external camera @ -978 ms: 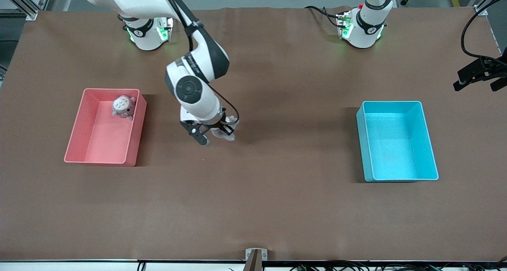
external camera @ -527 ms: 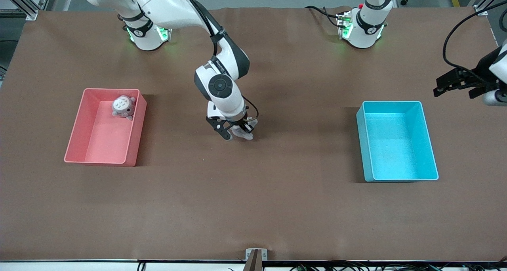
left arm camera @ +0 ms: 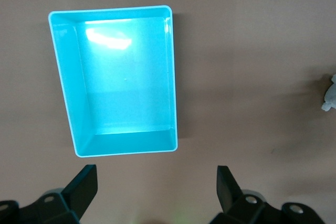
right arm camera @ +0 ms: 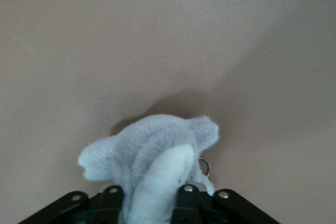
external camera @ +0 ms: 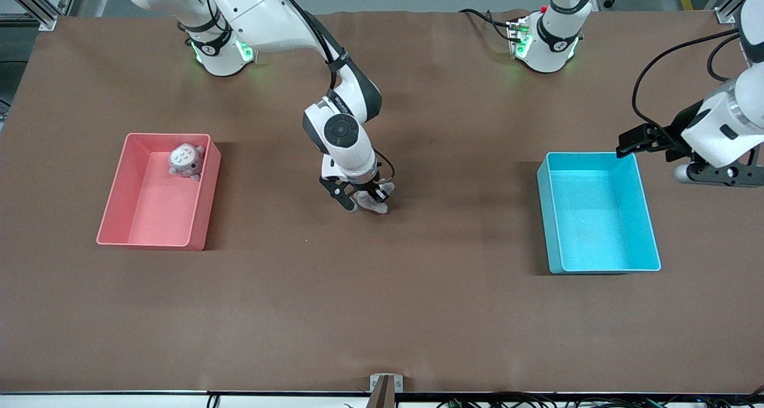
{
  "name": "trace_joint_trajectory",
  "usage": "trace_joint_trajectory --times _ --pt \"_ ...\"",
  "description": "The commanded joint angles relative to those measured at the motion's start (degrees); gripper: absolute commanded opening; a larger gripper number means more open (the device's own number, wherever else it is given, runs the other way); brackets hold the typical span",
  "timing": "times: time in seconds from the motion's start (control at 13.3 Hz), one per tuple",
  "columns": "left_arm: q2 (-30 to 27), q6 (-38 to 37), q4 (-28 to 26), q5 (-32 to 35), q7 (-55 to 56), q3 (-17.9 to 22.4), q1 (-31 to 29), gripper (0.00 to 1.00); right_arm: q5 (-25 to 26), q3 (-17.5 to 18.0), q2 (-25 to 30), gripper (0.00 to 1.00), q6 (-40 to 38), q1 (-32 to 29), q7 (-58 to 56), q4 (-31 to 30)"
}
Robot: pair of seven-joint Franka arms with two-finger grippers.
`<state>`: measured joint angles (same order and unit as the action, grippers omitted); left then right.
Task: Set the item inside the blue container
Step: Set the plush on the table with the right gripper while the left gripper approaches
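My right gripper [external camera: 363, 199] is shut on a small grey-white plush toy [external camera: 376, 204] and holds it low over the middle of the table, between the two bins. In the right wrist view the plush toy [right arm camera: 152, 148] bulges out from between the black fingers [right arm camera: 186, 195] of the right gripper [right arm camera: 149, 193], and a small metal ring shows at its side. The blue container [external camera: 591, 217] stands empty toward the left arm's end. My left gripper [external camera: 650, 142] hangs open and empty beside it; its wrist view shows the container [left arm camera: 123, 77] past the left gripper [left arm camera: 157, 177].
A pink bin [external camera: 149, 217] stands toward the right arm's end, with another grey plush toy [external camera: 185, 160] in its corner farthest from the front camera. Bare brown table lies between the held plush and the blue container. The held plush [left arm camera: 329, 93] shows at the left wrist view's edge.
My right arm has carried the plush toy from nearer the pink bin toward the table's middle. My left arm has swung in from the table's end to beside the blue container.
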<state>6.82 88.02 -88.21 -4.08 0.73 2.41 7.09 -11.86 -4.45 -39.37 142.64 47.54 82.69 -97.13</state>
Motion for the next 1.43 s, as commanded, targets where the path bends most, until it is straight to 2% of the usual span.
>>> trace_joint_trajectory --times 0.0,0.3,0.45,0.6,0.9,1.2,1.35 --pt "1.35 0.22 0.58 -0.84 2.78 -0.12 1.43 1.0 0.96 -0.91 -0.53 1.0 0.27 0.8 0.99 0.27" --pt "3.46 2.24 0.58 -0.84 5.51 -0.21 3.45 1.0 9.12 -0.91 0.0 1.0 -0.61 -0.86 0.11 2.37" --pt "4.51 3.03 0.76 -2.06 6.04 -0.21 3.89 1.0 9.93 -0.83 1.05 1.0 -3.14 -3.15 -5.13 2.99" --pt "5.3 3.56 0.67 -2.6 6.91 -0.21 5.03 1.0 9.93 -0.83 4.2 1.0 -8.14 -5.95 -12.95 3.08" --pt "7.94 6.28 0.58 -2.6 11.65 -0.21 9.68 1.0 9.84 -0.74 11.06 1.0 -23.51 -13.16 -27.63 2.47" --pt "11.89 12.68 0.58 -2.51 23.41 -0.12 18.63 1.0 9.84 -0.74 19.58 1.0 -38.11 -23.61 -46.96 0.01" --pt "14.17 17.69 0.58 -2.51 28.34 -0.21 22.77 1.0 9.84 -0.74 24.67 1.0 -40.42 -28.88 -56.01 -3.57"
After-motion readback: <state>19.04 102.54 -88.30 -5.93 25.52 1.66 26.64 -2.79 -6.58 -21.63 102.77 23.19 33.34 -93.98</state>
